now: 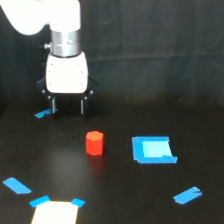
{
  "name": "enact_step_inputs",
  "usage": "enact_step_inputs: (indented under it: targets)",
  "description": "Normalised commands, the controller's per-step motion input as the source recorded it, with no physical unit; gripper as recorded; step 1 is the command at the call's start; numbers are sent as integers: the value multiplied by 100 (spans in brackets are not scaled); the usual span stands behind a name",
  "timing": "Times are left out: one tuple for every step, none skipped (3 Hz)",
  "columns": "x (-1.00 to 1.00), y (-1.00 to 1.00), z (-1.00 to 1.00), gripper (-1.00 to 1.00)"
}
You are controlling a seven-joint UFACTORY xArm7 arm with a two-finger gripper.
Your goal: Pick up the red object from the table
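Black matte table (115, 195) with, nearest the camera, pale blue-cornered square (55, 212) at bottom edge and blue tape strips (187, 195) toward both lower sides. Mid-table: red object (94, 143) upright and untouched, with blue-framed pale patch (152, 149) near it toward the exterior view's right. Farther back: white gripper (68, 106) raised before dark curtain (160, 50), fingers spread apart, empty, well apart from red object.

You'll see a blue-edged pale square (153, 149) as your landmark. Below it and toward the exterior view's right lies a short blue tape strip (187, 195). Far to its left lies another blue strip (16, 186), and a blue-cornered pale sheet (55, 212) sits at the bottom edge. A small blue scrap (43, 114) lies up-left.
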Motion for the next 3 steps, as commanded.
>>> enact_step_inputs:
  targets:
    - [100,-100,13,100]
    - [25,-100,-50,98]
    - [-22,-100,-53,-7]
